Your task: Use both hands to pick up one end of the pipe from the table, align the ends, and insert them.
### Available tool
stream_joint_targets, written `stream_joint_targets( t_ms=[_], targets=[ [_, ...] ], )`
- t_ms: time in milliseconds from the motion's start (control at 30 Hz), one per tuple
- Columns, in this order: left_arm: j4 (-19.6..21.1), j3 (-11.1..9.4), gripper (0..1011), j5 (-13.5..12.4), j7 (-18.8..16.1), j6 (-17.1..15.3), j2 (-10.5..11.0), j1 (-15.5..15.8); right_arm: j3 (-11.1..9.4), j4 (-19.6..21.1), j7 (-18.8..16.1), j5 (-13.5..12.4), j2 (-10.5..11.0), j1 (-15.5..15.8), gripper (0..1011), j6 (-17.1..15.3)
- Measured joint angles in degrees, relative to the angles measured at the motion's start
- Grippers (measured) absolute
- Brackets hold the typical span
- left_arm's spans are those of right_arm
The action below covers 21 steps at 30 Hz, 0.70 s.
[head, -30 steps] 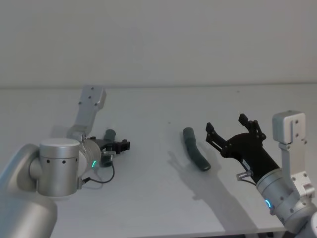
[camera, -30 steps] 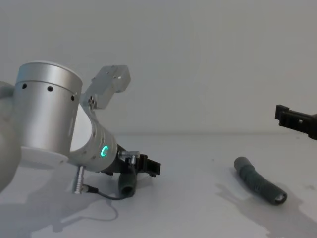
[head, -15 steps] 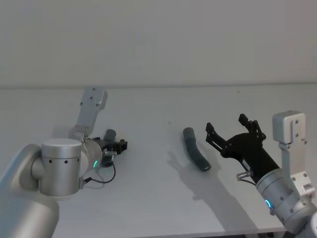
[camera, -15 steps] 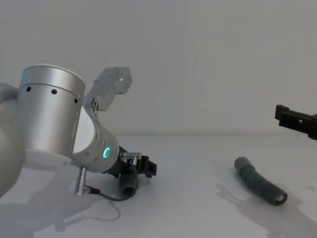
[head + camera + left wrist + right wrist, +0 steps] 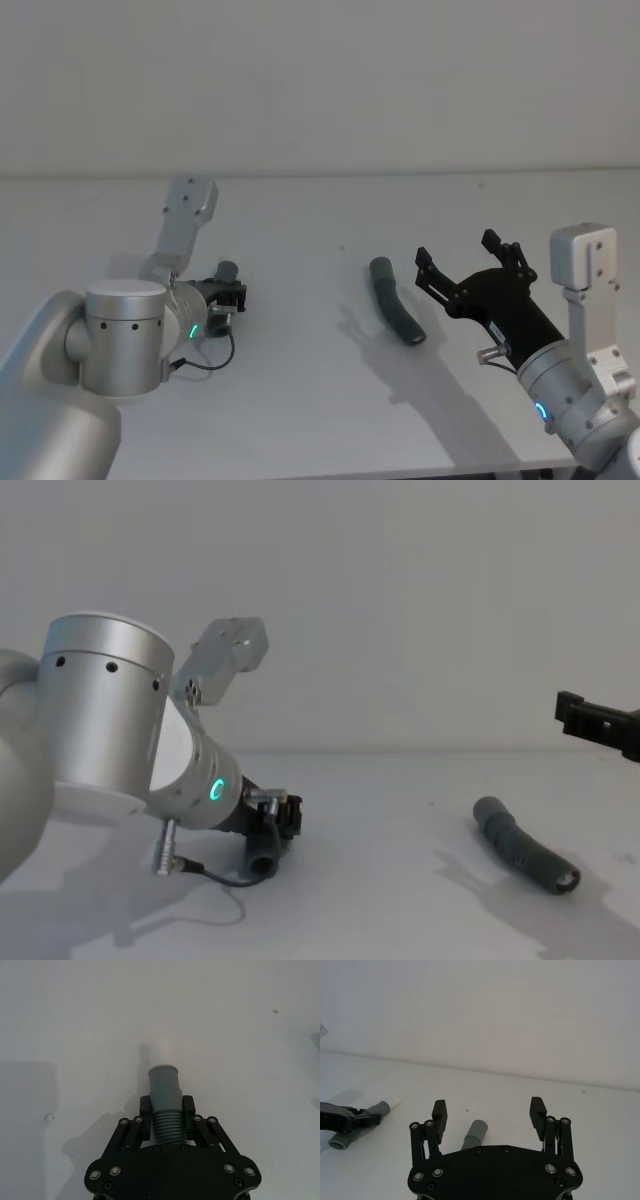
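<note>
On the left, the left gripper [image 5: 166, 1110] reaches low over the white table [image 5: 300, 400], its two black fingers pinching the ribbed middle of one dark grey tube piece [image 5: 164, 1085]. That piece's smooth collar [image 5: 164, 1071] sticks out past the fingertips. Whether the piece is clear of the surface cannot be told. Toward the middle right, well apart from it, the second tube piece [image 5: 396, 312] lies flat on the table, slightly bent, with nothing touching it. Just right of that piece, the right gripper [image 5: 457, 248] hovers above the table with its fingers spread wide and nothing between them. In the right wrist view, one end of the lying piece shows between those fingers. The task looks to be at the pick-up step, with one half gripped and the other not yet taken. The next move probably calls for the right gripper to come down over the lying piece and close on its body, leaving one end free for joining.
</note>
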<state>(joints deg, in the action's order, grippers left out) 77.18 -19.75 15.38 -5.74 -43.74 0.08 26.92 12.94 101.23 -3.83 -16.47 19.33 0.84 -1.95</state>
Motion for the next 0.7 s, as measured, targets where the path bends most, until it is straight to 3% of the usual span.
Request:
stream_joint_targets(
  t_ms=[300, 700],
  targets=[
    [-0.1, 0.0, 334, 0.0, 0.0, 0.0, 0.0, 0.0, 0.1, 0.0, -0.5, -0.1, 0.1, -0.4, 1004, -1.1],
    [-0.1, 0.0, 334, 0.0, 0.0, 0.0, -0.1, 0.0, 1.2, -0.3, -2.4, -0.5, 1.0, -3.4, 1004, -10.4]
  ],
)
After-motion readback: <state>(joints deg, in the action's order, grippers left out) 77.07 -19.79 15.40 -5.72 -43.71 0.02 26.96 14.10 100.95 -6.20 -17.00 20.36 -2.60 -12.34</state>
